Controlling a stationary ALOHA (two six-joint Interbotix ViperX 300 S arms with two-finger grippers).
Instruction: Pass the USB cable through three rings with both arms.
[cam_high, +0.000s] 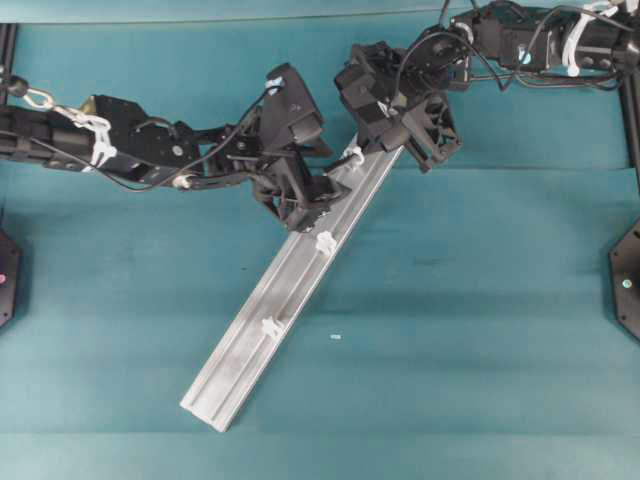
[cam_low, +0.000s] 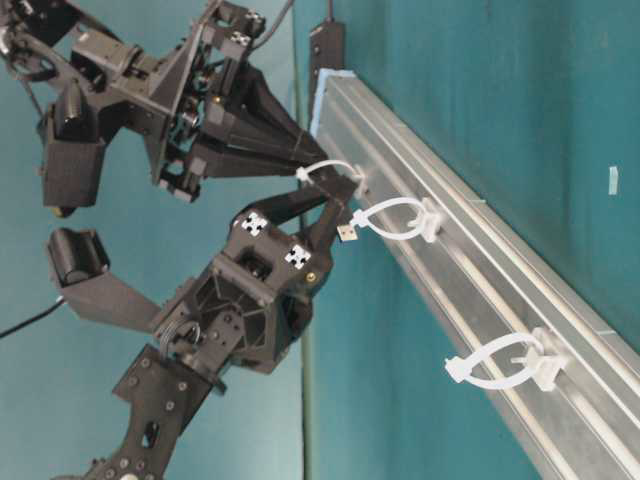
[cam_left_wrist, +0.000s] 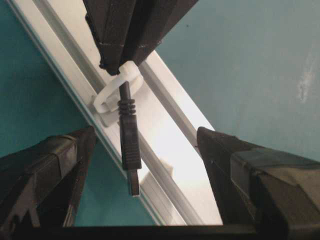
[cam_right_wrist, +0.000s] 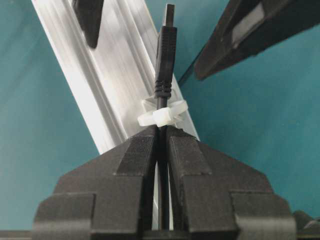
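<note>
The right end effector (cam_right_wrist: 162, 137) has its two black fingers pressed together on the USB cable (cam_right_wrist: 165, 50), the cord running out between the fingertips. Just past those tips the cable goes through the first ring (cam_right_wrist: 162, 116), a whitish loop clipped to the aluminium rail (cam_right_wrist: 100, 75). Beyond the ring the ribbed strain relief and the plug body carry on in a straight line, long axis pointing directly away from the right end effector and lying roughly along the rail, with the silvery metal tip leading.

The plug tip points into the mouth of the left end effector (cam_left_wrist: 145, 150), whose fingers stand wide apart, one on each side of the plug and touching neither it nor the cord. In the left wrist view the plug (cam_left_wrist: 129, 150) hangs between the two spread fingers, its metal end nearest that camera and the ring (cam_left_wrist: 112, 92) behind it, right at the right arm's fingertips.

From table level the plug tip (cam_low: 347, 232) sits just short of the second ring (cam_low: 400, 218), with the left end effector (cam_low: 335, 200) around it from below. Farther along the rail, beyond the left end effector, the third ring (cam_low: 505, 365) stands with nothing through it. The rail lies diagonally on the teal counter (cam_high: 480, 320).
</note>
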